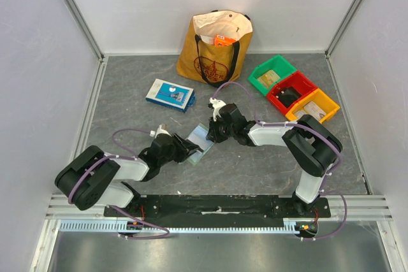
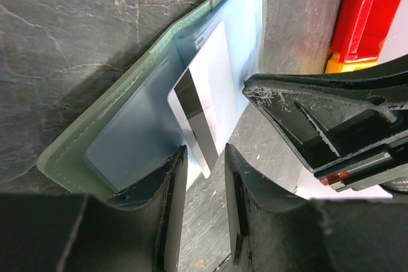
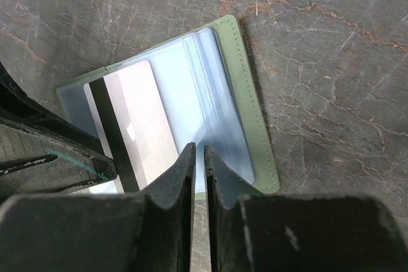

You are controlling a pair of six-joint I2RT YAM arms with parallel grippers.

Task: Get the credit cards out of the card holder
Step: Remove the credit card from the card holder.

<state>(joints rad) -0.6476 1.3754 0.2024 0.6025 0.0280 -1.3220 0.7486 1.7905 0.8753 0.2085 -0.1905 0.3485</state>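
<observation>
The pale green card holder [image 1: 200, 139] lies open between my two grippers, its bluish clear pockets up. It also shows in the left wrist view [image 2: 127, 138] and the right wrist view [image 3: 245, 100]. A credit card [image 2: 213, 81], pale silver with a black stripe, sticks partly out of a pocket; the right wrist view shows it too [image 3: 137, 119]. My left gripper [image 2: 204, 154] stands slightly open and empty at the card's near corner. My right gripper [image 3: 199, 151] is almost shut on the edge of a clear pocket leaf. Its finger [image 2: 299, 109] reaches in from the right.
A blue-and-white flat box [image 1: 170, 93] lies at the back left. A tan tote bag [image 1: 215, 46] stands against the rear wall. Green [image 1: 273, 74], red [image 1: 292, 90] and yellow [image 1: 312, 106] bins sit at the back right.
</observation>
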